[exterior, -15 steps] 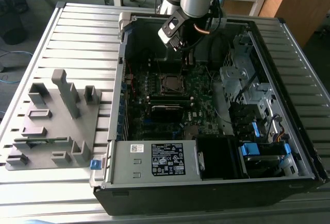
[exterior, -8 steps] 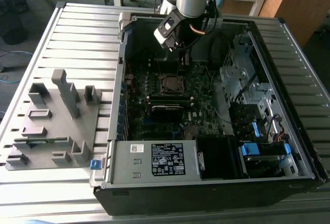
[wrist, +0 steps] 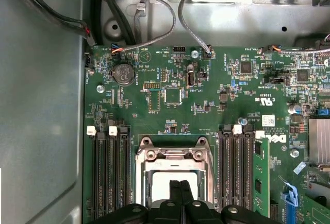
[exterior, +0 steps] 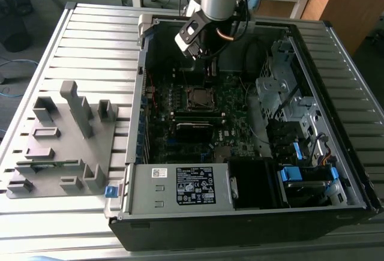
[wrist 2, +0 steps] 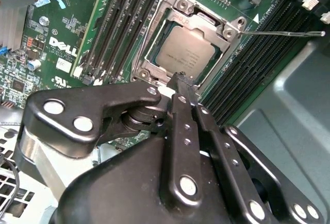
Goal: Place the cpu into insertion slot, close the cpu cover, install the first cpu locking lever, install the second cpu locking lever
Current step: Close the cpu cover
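Observation:
The cpu (wrist 2: pixel 184 54), a flat square chip with a dull silver top, lies in the insertion slot (exterior: pixel 198 97) on the green board. The silvery cpu cover (wrist 2: pixel 181 9) lies flat around it, framing the chip. A thin wire lever (wrist 2: pixel 281 33) sticks out from one corner of the socket over the memory slots. My gripper (wrist: pixel 180 188) hangs just above the socket's edge, black fingers pressed together with nothing between them. In the first wrist view the cpu (wrist: pixel 161 185) shows pale beside the fingertips. In the exterior view the gripper (exterior: pixel 209 69) is inside the case, just behind the socket.
Long black memory slots (wrist: pixel 111 177) flank the socket on both sides. Cables (wrist: pixel 154 33) run along the case wall beyond the board. A drive cage (exterior: pixel 288 93) fills the exterior view's right, a power supply (exterior: pixel 192 186) the front. A grey fixture (exterior: pixel 60 147) sits outside the case on the exterior view's left.

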Available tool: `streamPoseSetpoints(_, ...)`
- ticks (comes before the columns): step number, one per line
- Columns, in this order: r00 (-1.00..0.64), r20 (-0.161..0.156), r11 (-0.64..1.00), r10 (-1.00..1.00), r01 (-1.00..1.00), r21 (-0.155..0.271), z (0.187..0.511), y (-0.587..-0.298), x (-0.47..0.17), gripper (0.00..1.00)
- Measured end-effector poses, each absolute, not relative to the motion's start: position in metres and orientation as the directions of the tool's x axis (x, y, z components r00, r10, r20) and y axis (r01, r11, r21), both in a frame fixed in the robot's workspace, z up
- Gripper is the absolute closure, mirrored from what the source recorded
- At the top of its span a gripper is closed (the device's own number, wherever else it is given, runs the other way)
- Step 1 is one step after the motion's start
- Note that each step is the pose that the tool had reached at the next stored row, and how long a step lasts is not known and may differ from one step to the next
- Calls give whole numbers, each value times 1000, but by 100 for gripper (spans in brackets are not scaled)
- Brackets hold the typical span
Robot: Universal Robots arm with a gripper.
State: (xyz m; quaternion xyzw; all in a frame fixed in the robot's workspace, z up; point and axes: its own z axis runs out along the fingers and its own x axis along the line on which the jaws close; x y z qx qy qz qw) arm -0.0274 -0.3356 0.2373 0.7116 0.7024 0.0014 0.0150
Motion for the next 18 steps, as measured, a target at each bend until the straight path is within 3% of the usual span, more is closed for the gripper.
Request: streamPoseSetpoints(18, 2, -19, -1, 1000, 1000, 24, 237, -336, -31, 89)
